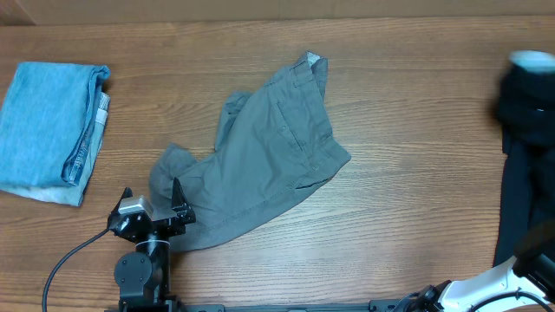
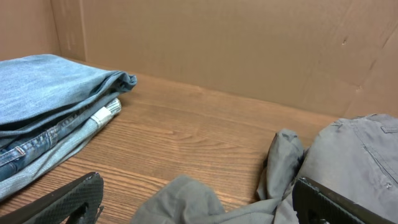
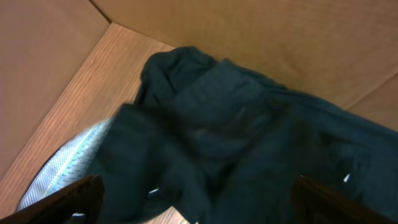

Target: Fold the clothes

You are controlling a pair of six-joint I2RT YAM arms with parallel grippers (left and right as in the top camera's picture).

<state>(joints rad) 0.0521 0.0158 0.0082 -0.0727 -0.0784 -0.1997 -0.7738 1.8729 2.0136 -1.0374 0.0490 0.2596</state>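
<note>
The grey shorts (image 1: 260, 156) lie crumpled and unfolded near the middle of the bench (image 1: 408, 234), a pale bit of lining showing at their far end and one leg trailing toward the near-left. There the left pincer (image 1: 153, 192) stands at the hem with its fingers (image 2: 68, 199) wide apart. In the left wrist view grey cloth bunches up between them, though whether either finger touches it cannot be told. Well apart from the shorts, at the far left of the bench, the light-blue garment (image 1: 48, 121) rests as a neat folded stack of denim, with a small white label showing at its right edge. The black garment (image 1: 529, 100) is heaped at the right edge of the bench, blurred in the overhead view. The right wrist view shows it close up as a rumpled dark mound, pushed into the corner where the bench meets the cardboard wall (image 3: 261, 31). The right pincer (image 3: 196, 183) faces this mound with its jaws spread wide, clamped on nothing that can be seen; the dark cloth fills the space ahead of them. A pale meshed thing (image 3: 53, 168) peeks out from under the black garment on its left side — too little of it shows to say what it is. The same brown cardboard rises behind the bench in the left wrist view, closing in the far side
</note>
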